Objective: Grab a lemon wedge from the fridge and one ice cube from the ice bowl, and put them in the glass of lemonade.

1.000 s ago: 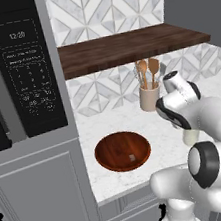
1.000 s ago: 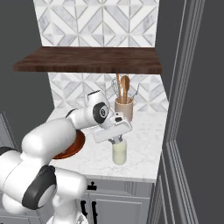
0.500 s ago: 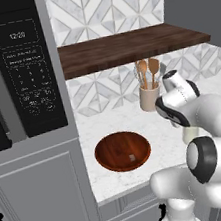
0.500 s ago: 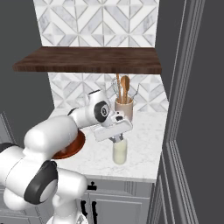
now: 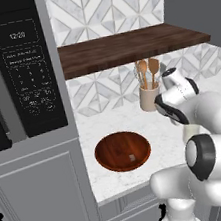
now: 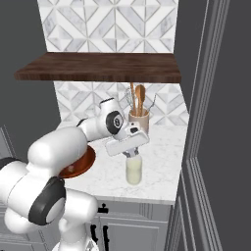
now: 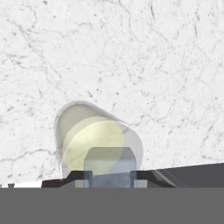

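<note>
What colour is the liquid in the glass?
Pale yellow-green; the glass of lemonade shows it best in the right base view.

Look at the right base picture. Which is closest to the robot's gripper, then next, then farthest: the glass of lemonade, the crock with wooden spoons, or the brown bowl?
1. The glass of lemonade: right under the gripper.
2. The crock with wooden spoons: behind it, by the tiled wall.
3. The brown bowl: off to the picture's left, partly hidden by the arm.

Microwave (image 5: pixel 22 70), black: display reads "12:20", white digits. Keypad below w/ small white markings, too small to read.
</note>
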Available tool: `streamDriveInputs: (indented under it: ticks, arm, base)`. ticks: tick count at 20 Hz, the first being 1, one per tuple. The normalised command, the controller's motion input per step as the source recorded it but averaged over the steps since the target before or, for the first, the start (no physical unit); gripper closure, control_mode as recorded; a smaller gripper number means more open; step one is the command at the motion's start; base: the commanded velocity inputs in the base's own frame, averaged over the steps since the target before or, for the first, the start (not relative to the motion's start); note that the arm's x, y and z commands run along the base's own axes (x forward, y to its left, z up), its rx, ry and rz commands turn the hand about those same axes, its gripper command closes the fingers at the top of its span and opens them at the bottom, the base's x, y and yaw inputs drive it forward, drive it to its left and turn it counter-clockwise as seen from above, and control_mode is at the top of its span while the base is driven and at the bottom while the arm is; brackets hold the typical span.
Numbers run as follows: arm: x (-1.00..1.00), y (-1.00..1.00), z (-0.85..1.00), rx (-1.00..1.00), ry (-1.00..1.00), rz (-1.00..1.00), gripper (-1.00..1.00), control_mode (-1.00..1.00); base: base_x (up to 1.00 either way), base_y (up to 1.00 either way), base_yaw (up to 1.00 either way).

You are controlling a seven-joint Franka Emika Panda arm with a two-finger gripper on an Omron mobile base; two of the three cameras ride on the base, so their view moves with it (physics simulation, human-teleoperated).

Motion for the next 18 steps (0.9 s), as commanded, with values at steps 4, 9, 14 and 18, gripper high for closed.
streamDriveInputs:
  ticks: [4,9,14,18]
  arm:
    - [0.23,-0.12,-0.43,-0.03,0.0,0.0,1.0,-1.0]
    - [0.05,-0.19,-0.34,-0.02,0.0,0.0,1.0,-1.0]
    - [-0.13,0.0,0.1,0.0,0.0,0.0,1.0,-1.0]
    - [-0.2,0.0,0.14,0.0,0.0,0.0,1.0,-1.0]
  base:
    - [0.0,0.0,0.0]
    - [0.0,0.0,0.0]
    - [0.0,0.0,0.0]
    - [0.0,0.0,0.0]
